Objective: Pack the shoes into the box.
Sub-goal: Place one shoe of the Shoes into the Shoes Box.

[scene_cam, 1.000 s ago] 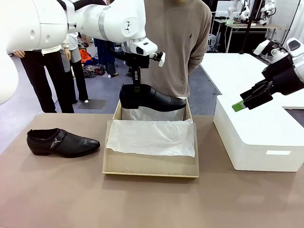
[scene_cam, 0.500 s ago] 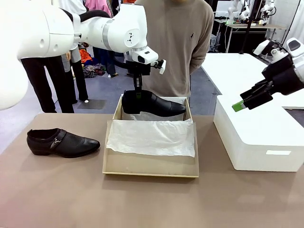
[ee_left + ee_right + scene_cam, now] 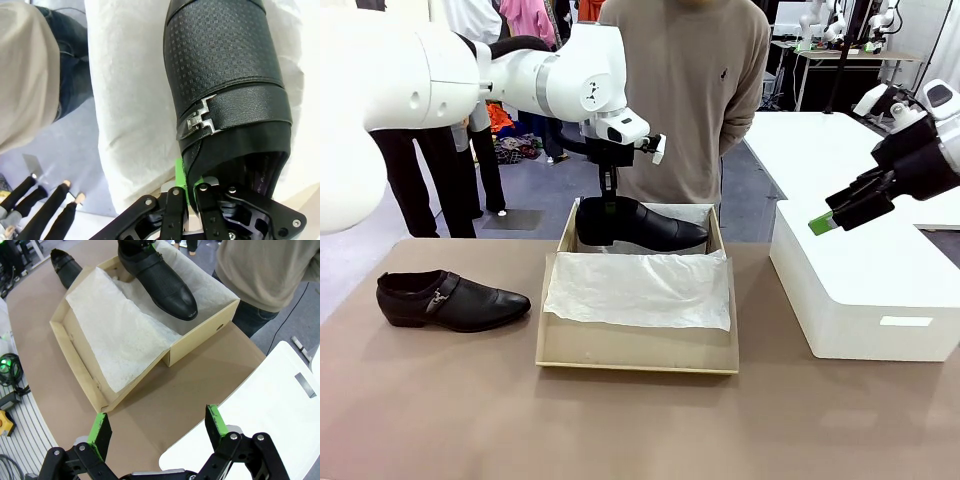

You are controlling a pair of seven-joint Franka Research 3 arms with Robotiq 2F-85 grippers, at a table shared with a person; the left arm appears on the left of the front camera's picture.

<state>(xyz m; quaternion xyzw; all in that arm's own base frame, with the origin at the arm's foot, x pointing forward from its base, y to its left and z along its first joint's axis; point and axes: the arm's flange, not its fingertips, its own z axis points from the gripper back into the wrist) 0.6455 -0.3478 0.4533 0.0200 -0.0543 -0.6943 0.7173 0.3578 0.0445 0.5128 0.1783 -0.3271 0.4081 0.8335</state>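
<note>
Box [image 3: 638,357]: open, mid counter, paper [image 3: 640,290] draped over its near half
Left hand [image 3: 610,203]: pinching the heel rim of one shoe [image 3: 645,224], low along the far wall
Other shoe [image 3: 450,300]: by the counter's left edge
Right hand [image 3: 157,427]: spread, above the right edge
Advice: lower level, seat the sole flat, then release; leave the near side for its mate

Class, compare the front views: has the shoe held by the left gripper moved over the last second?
Yes. The shoe in the left gripper has sunk lower, measured against the fixed rim of the box.
</note>
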